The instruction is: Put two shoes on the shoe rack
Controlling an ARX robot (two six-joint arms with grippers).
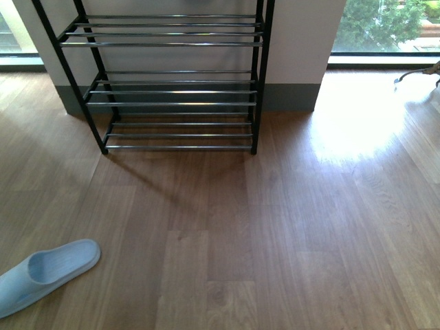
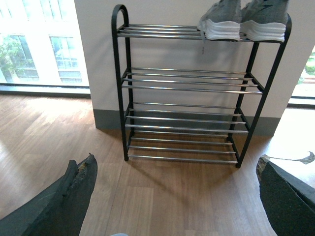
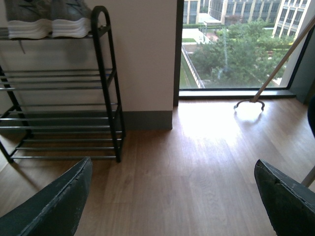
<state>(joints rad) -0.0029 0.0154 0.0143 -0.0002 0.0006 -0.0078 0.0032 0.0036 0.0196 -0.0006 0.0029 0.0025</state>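
Observation:
The shoe rack (image 1: pixel 172 82) stands against the wall, black uprights with chrome rods; it also shows in the left wrist view (image 2: pixel 187 88) and the right wrist view (image 3: pixel 64 103). Two grey sneakers (image 2: pixel 243 19) with white soles sit side by side on its top shelf, seen too as sneakers (image 3: pixel 47 19). A pale blue slide sandal (image 1: pixel 45 271) lies on the floor at the near left. My left gripper (image 2: pixel 177 196) is open, facing the rack, nothing between its fingers (image 2: pixel 74 196). My right gripper (image 3: pixel 172 196) is open over bare floor to the right of the rack.
Wooden floor (image 1: pixel 275 227) stretches in front of the rack. A grey skirting runs along the white wall (image 1: pixel 295 41). A floor-length window (image 3: pixel 236 44) lies to the right, with a slanted pole on a footed base (image 3: pixel 248 102) in front of it.

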